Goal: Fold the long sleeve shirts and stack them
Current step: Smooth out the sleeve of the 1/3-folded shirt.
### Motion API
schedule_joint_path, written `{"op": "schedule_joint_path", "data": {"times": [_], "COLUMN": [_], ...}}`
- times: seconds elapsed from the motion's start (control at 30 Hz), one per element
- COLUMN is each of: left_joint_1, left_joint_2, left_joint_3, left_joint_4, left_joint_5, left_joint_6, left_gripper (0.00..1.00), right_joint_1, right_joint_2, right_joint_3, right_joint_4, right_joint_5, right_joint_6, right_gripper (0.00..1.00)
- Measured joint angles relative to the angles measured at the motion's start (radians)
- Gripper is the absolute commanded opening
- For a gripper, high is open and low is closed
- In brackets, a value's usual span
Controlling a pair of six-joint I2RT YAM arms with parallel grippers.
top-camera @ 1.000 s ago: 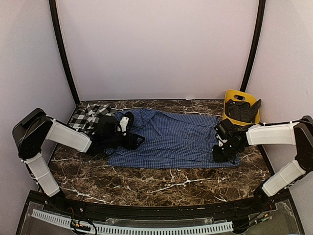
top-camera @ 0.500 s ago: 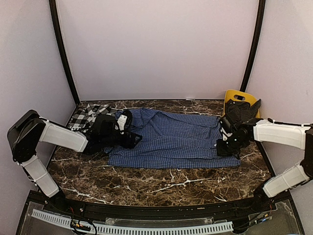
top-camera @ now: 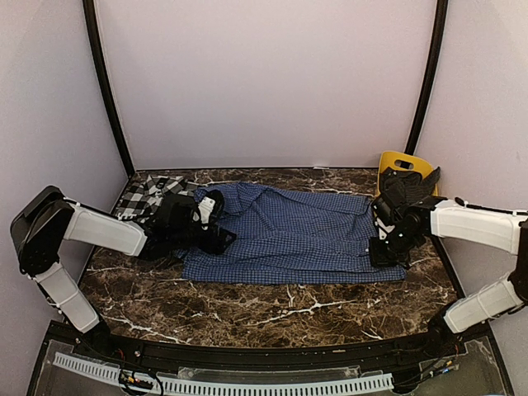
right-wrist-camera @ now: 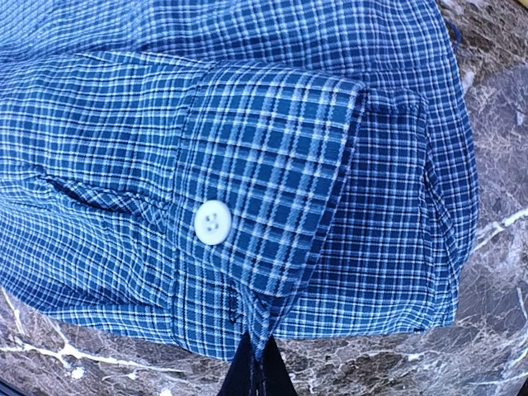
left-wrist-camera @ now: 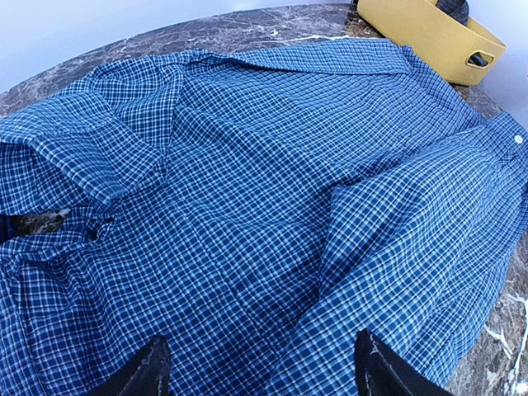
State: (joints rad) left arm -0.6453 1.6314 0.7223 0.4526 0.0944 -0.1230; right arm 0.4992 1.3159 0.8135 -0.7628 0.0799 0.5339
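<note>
The blue fine-check shirt (top-camera: 289, 235) lies spread across the middle of the marble table. It fills the left wrist view (left-wrist-camera: 247, 190) and the right wrist view (right-wrist-camera: 247, 165). My left gripper (top-camera: 216, 240) is open over the shirt's left side, its fingertips (left-wrist-camera: 140, 375) wide apart with cloth between them. My right gripper (top-camera: 381, 254) is at the shirt's right edge, shut on the sleeve cuff (right-wrist-camera: 272, 198) with a white button (right-wrist-camera: 213, 222). The black-and-white plaid shirt (top-camera: 147, 195) lies crumpled at the back left, partly behind my left arm.
A yellow plastic bin (top-camera: 406, 176) holding dark cloth stands at the back right, also in the left wrist view (left-wrist-camera: 429, 33). Bare marble (top-camera: 272, 309) lies in front of the shirt.
My right gripper rose slightly with the shirt's cuff pinched. My left gripper shifted slightly left over the shirt's left side.
</note>
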Motion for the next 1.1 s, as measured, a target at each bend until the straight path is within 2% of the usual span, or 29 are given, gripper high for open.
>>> {"op": "schedule_joint_path", "data": {"times": [0.2,0.37,0.5,0.67,0.83,1.1], "left_joint_1": [0.000,-0.006,-0.009,-0.013,-0.018,-0.019], "left_joint_2": [0.007,0.037,0.079,0.128,0.135,0.108], "left_joint_3": [0.000,0.000,0.012,0.052,0.062,0.021], "left_joint_4": [-0.045,-0.095,-0.140,-0.185,-0.201,-0.188], "left_joint_5": [0.000,-0.004,-0.030,-0.161,-0.269,-0.245], "left_joint_6": [0.012,0.019,0.023,0.013,-0.028,-0.095], "left_gripper": [0.75,0.70,0.68,0.67,0.67,0.68], "right_joint_1": [0.000,0.000,0.020,0.109,0.143,0.143], "right_joint_2": [0.049,0.108,0.114,0.113,0.154,0.295], "right_joint_3": [0.000,0.013,0.055,0.121,0.123,0.048], "right_joint_4": [-0.004,-0.002,-0.001,0.050,0.150,0.275], "right_joint_5": [0.048,0.090,0.114,0.123,0.093,0.063], "right_joint_6": [0.000,-0.006,-0.016,-0.032,-0.049,-0.037], "right_gripper": [0.14,0.25,0.30,0.31,0.29,0.26]}}
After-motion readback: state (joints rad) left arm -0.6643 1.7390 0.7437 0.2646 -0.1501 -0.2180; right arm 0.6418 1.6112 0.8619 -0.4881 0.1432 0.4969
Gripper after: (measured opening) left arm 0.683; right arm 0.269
